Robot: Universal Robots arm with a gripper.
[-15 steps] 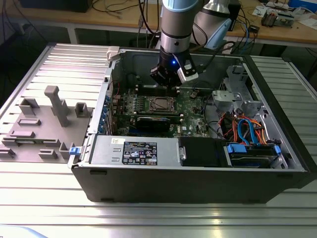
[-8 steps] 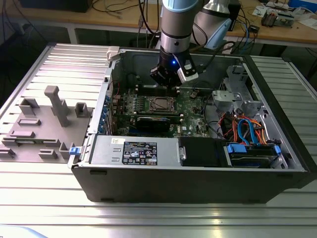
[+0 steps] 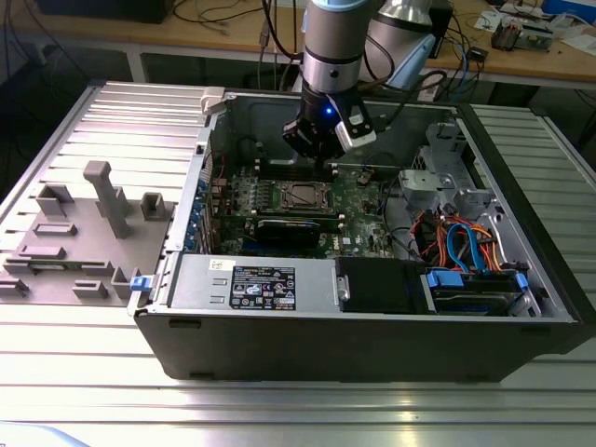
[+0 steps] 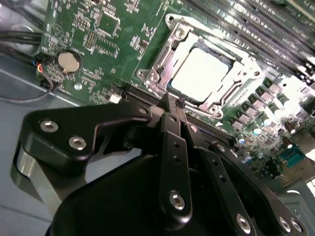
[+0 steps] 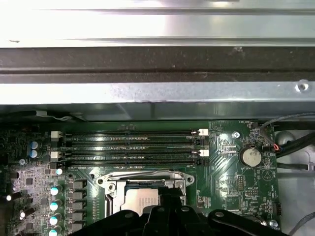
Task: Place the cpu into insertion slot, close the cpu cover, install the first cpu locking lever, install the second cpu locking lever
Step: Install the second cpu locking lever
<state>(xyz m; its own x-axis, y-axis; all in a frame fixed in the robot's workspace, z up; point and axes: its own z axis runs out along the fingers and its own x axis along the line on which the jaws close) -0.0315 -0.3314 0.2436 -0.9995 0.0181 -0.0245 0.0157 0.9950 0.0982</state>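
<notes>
Exterior view first: the arm hangs down into an open computer case (image 3: 372, 345) sitting on a ribbed metal tabletop (image 3: 279, 410), and the end effector (image 3: 328, 154) hovers just above the green motherboard (image 3: 363, 200), right behind the insertion slot (image 3: 304, 196). A grey fixture block (image 3: 84, 233) sits off to the exterior view's left, right next to the case.

Second wrist view: the end effector (image 4: 178, 105) has its black fingers (image 4: 172, 147) pinched together with nothing between them, tips right at the edge of the socket. The cpu (image 4: 201, 73) is already lying in the insertion slot, silver top up, with the cpu cover (image 4: 170, 49) framing it. There's a coin battery (image 4: 69, 61) off to one side.

First wrist view: same socket, cpu (image 5: 141, 201) seated inside the cpu cover (image 5: 145, 178), next to the long black memory slots (image 5: 130, 145). Fingers (image 5: 170, 204) partly block it.
</notes>
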